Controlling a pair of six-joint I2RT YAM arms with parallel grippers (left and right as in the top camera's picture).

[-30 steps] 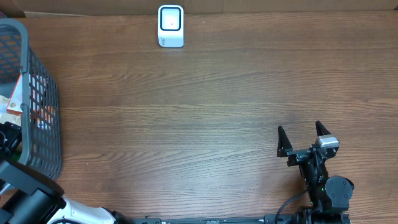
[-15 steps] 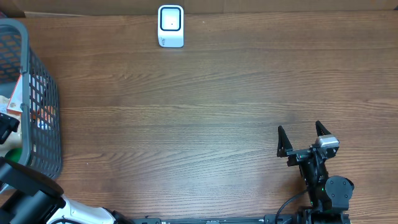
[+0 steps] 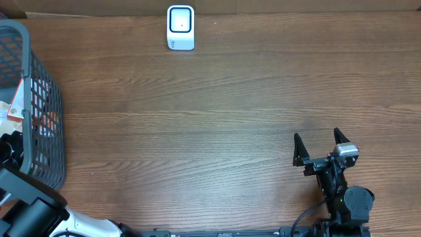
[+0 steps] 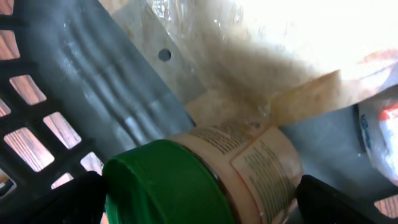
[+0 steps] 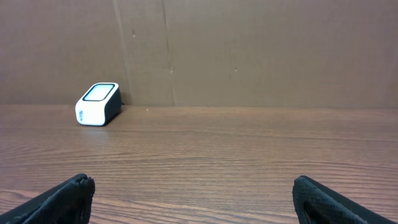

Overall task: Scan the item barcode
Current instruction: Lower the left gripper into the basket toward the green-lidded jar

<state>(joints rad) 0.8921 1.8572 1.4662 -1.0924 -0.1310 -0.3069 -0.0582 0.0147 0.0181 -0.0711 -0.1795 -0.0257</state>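
The jar point(image 4: 249, 168), with a green lid point(image 4: 165, 186) and a beige printed label, lies inside the dark mesh basket point(image 3: 41, 118) at the table's left edge. Its lid is turned toward the left wrist camera. The left gripper point(image 4: 196, 190) is down in the basket with its fingers wide apart, one on either side of the lid; the view does not settle whether they touch it.

A clear-wrapped packet point(image 4: 280, 50) lies against the jar's far end, crowding it from above. A second packet point(image 4: 382, 127), printed in red and blue, sits just beside the jar on the right. The basket's grid wall point(image 4: 37, 124) closes in on the left.

The scanner point(image 3: 180, 27) stands at the far edge of the wooden table point(image 3: 197, 131), well apart from the basket, with a cardboard wall point(image 5: 249, 50) behind it. The right gripper point(image 3: 316, 135) is near the table's front right, its fingers spread and holding nothing, facing the scanner across bare wood.
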